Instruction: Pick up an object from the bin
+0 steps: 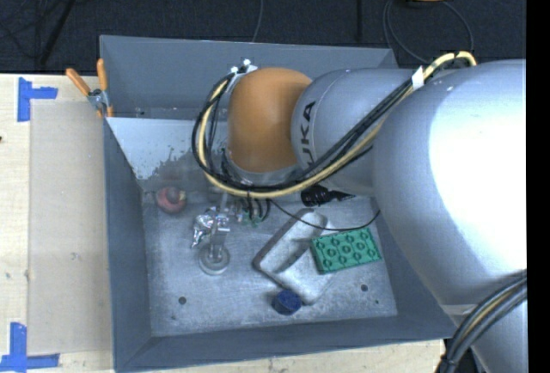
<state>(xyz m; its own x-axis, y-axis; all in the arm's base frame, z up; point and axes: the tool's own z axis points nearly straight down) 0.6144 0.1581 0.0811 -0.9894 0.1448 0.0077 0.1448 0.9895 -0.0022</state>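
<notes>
My gripper (210,229) shows as a small metal part below the orange dome, low over the left middle of the bin floor. Right under it, on the near side, lies a clear round glass-like thing (212,260); whether they touch I cannot tell. A small reddish-brown round thing (172,198) sits to the gripper's left, close to the sloping back wall. To its right lies a flat grey thing with a dark angled edge (286,257).
A green studded brick plate (345,249) lies at the right, partly under the arm. A small blue thing (287,302) sits near the front wall. The arm and its dome cover the bin's back right. Bare floor shows at the front left.
</notes>
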